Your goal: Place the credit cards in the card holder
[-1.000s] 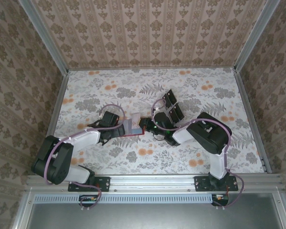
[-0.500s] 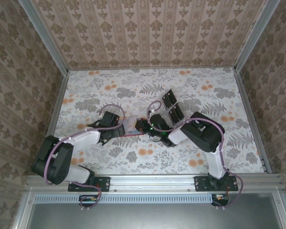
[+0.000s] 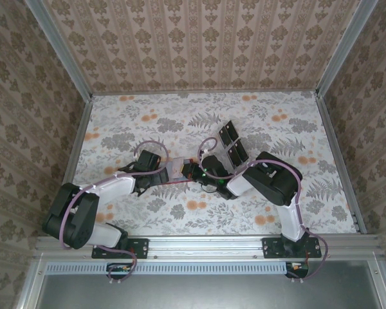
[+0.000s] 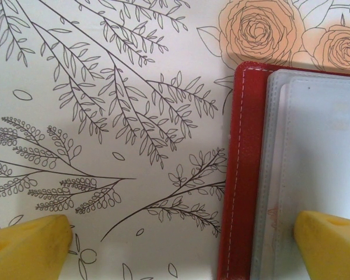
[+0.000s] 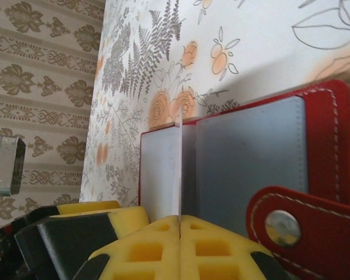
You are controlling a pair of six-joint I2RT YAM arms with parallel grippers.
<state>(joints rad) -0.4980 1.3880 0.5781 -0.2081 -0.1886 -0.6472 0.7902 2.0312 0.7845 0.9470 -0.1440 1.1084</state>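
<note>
Credit card [image 5: 179, 163], seen edge-on as a thin pale line, is pinched at its near end between the yellow foam pads of the right hand [image 5: 179, 224], which are pressed together on it. It stands upright over the open card holder [image 5: 329, 134], along the line between two grey inner pockets [image 5: 251, 163]. Whether its far edge sits inside a pocket cannot be told. A red strap [image 5: 283, 224] with a metal snap curls up just right of the pads.

The left hand [image 4: 178, 245] is spread wide. One yellow fingertip is over bare counter and the other over a pale pocket, so the hand straddles the holder's stitched red edge. Contact cannot be judged.

From above, both hands meet at the holder, a little left of the middle of the counter [image 3: 148, 122]. The counter is covered in white cloth printed with grey ferns and orange flowers. A clear tray [image 3: 231, 143] with dark rectangles lies just beyond the right arm, apart from the holder.

Beige damask-papered walls [image 3: 199, 45] close three sides, with metal posts at the corners. A metal rail [image 3: 212, 243] along the near edge carries both arm bases.
</note>
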